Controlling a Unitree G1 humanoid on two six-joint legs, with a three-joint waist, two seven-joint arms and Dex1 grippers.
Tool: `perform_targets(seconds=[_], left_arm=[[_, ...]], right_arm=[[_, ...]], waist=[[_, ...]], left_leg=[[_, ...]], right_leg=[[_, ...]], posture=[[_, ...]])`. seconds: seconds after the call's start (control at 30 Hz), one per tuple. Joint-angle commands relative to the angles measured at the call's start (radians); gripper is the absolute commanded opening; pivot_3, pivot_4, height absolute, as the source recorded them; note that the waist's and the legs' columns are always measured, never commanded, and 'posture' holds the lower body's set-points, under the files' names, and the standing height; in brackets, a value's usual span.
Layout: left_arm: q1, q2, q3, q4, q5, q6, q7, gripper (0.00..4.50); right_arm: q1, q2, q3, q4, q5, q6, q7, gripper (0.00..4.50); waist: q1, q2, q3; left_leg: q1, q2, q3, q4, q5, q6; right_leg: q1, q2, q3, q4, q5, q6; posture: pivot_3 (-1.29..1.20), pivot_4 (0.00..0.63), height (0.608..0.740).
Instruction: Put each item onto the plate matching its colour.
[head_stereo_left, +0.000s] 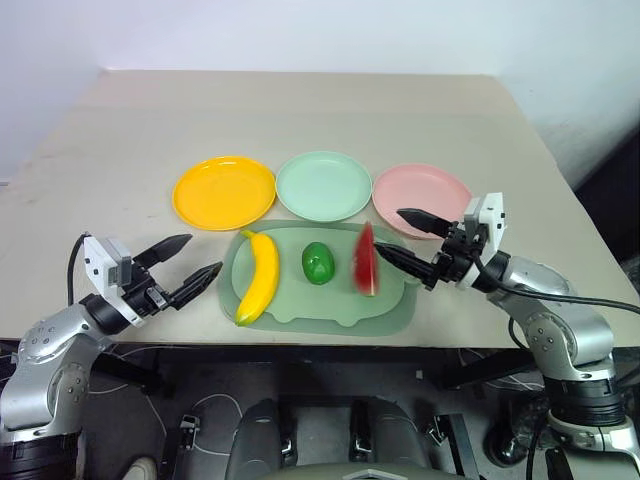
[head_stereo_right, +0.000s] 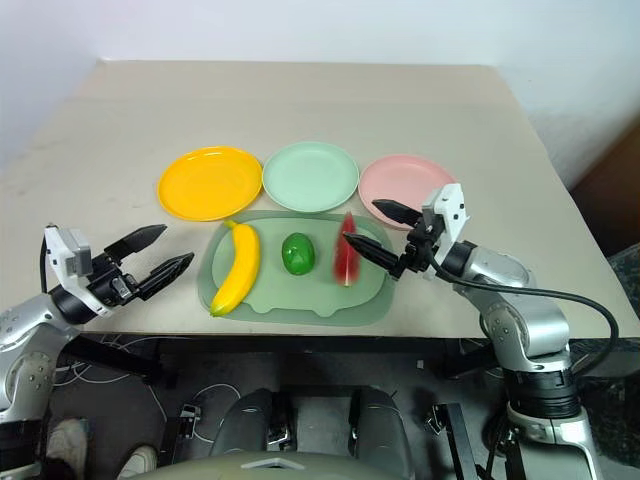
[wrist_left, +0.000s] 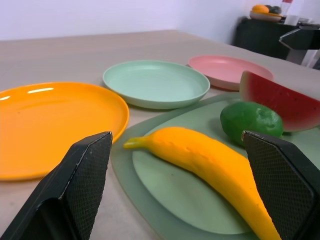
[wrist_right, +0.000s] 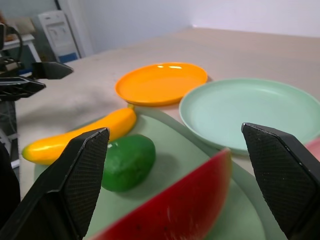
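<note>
Showing: a beige tabletop set with three round shallow plastic plates in a row and a flat tray in front of them, with one gripper at each side.
Orange-yellow plate: left of centre in the head view, bare.
Pale mint green plate: centre of the frame, between the other two plates, bare.
Pink plate: right of centre, bare; its near edge lies behind the right gripper's upper finger.
Large rounded pale green flat tray: lower centre, just in front of the three plates, carrying all three toy foods.
Curved yellow toy banana: on the tray's left part, lengthwise toward the plates, its stem end nearest the orange-yellow plate.
Small glossy green toy pepper: mid-tray, between banana and watermelon, apart from both.
Red toy watermelon wedge with green rind: on the tray's right part, standing on edge.
Left gripper: lower left of the frame, beside the tray's left edge, two black fingers spread wide, holding nothing.
Right gripper: right of centre, fingers spread wide, empty; the lower fingertip lies just beside the watermelon wedge, and contact cannot be told.
</note>
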Motion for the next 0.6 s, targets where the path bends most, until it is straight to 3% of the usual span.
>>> perform_targets(seconds=[0.03, 0.37, 0.6], left_arm=[[0.000, 0.016, 0.014, -0.011, -0.006, -0.008, -0.014, 4.37], [-0.022, 0.000, -0.021, -0.023, 0.000, -0.002, -0.008, 4.37], [-0.062, -0.023, -0.062, -0.012, 0.009, -0.009, 0.002, 4.37]], right_arm=[[0.005, -0.014, -0.025, -0.064, 0.030, 0.008, -0.004, 4.50], [0.006, -0.020, -0.012, -0.106, 0.048, 0.102, -0.068, 4.50], [-0.031, -0.062, 0.004, -0.128, 0.051, 0.272, -0.156, 4.50]], waist=[[-0.001, 0.000, 0.000], [0.000, 0.000, 0.000], [0.000, 0.000, 0.000]], left_leg=[[0.000, 0.000, 0.000, 0.000, 0.000, 0.000], [0.000, 0.000, 0.000, 0.000, 0.000, 0.000], [0.000, 0.000, 0.000, 0.000, 0.000, 0.000]], right_leg=[[0.000, 0.000, 0.000, 0.000, 0.000, 0.000], [0.000, 0.000, 0.000, 0.000, 0.000, 0.000], [0.000, 0.000, 0.000, 0.000, 0.000, 0.000]], posture=[[0.00, 0.150, 0.695], [0.00, 0.150, 0.695], [0.00, 0.150, 0.695]])
